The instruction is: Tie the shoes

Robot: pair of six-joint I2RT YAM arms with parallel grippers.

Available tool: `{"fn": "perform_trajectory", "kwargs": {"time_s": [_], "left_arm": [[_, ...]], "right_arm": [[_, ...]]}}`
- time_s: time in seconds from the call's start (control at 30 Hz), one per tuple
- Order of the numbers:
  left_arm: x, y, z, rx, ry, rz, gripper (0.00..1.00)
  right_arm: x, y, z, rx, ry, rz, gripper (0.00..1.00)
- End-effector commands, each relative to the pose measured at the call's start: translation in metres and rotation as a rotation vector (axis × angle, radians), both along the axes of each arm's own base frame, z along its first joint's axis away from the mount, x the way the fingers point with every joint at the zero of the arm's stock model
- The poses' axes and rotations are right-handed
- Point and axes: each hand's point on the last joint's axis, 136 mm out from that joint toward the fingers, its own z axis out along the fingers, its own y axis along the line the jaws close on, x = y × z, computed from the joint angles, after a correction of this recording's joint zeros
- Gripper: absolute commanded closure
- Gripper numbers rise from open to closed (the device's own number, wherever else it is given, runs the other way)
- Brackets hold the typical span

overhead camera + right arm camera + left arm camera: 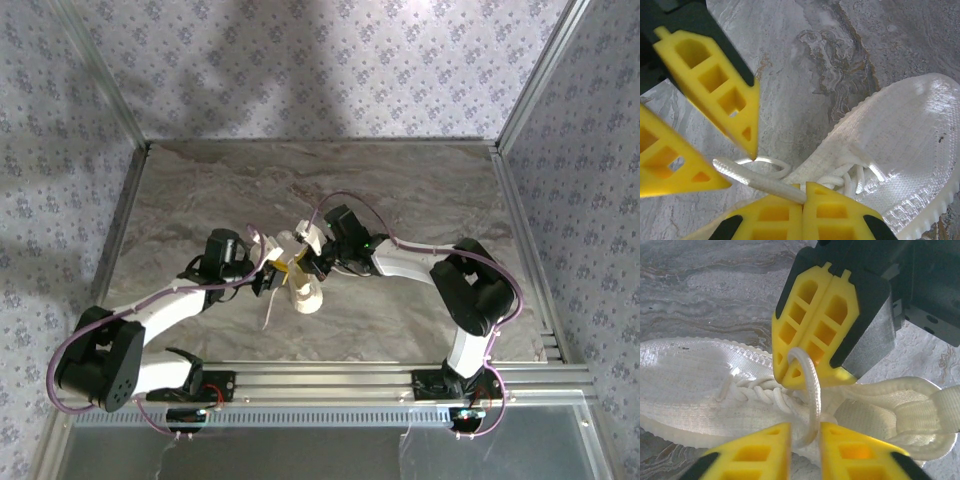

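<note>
The white knit shoe (690, 380) stands on its sole on the marbled table, between the two arms (306, 296). My right gripper (803, 187) is shut on a strand of the white lace (755, 177), and a bent loop of the lace sticks out to the left. In the left wrist view the right gripper (789, 382) hangs over the shoe's tongue with the lace (812, 390) drooping from its tips. My left gripper (805, 426) is open, and the lace runs down through the narrow gap between its fingers. Both grippers (272, 272) (312, 262) meet over the shoe.
The marbled table top (400, 190) has free room behind and to both sides of the shoe. Patterned walls and metal frame posts (520, 110) close in the workspace. A slotted rail (330, 380) runs along the near edge.
</note>
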Motion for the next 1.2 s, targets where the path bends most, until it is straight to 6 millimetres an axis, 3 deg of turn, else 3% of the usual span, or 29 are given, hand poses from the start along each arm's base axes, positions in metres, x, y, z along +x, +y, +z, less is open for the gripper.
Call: {"fn": "perform_trajectory", "kwargs": {"time_s": [0.0,0.17,0.33,0.6,0.7,0.77,0.9,0.93,1.07,1.17], "left_arm": [[0.009,-0.008,0.022,-0.035,-0.083,-0.031,0.71],[0.008,-0.011,0.018,-0.041,-0.063,-0.049,0.73],[0.006,-0.013,0.02,-0.044,-0.059,-0.067,1.0],[0.002,-0.014,0.069,-0.072,-0.13,-0.095,1.0],[0.002,-0.015,0.077,-0.08,-0.132,-0.098,1.0],[0.002,-0.017,0.078,-0.079,-0.131,-0.102,1.0],[0.003,-0.021,0.071,-0.06,-0.112,-0.112,1.0],[0.003,-0.021,0.069,-0.055,-0.105,-0.113,1.0],[0.002,-0.022,0.069,-0.05,-0.102,-0.12,1.0],[0.002,-0.023,0.073,-0.048,-0.106,-0.123,1.0]], "right_arm": [[-0.004,0.0,-0.001,0.004,0.014,0.0,1.0],[-0.004,0.0,0.0,0.008,0.011,-0.001,1.0],[-0.004,0.0,0.0,0.008,0.01,-0.002,1.0],[-0.006,-0.004,-0.004,-0.006,0.017,-0.003,1.0],[-0.005,-0.004,-0.003,-0.004,0.014,-0.005,1.0],[-0.005,-0.004,-0.002,-0.002,0.012,-0.007,0.91],[-0.007,-0.009,0.004,-0.003,0.007,-0.019,0.58],[-0.008,-0.013,0.007,-0.004,0.006,-0.024,0.53],[-0.01,-0.039,0.016,-0.021,0.02,-0.056,0.46],[-0.007,-0.071,0.013,-0.058,0.071,-0.138,0.44]]}}
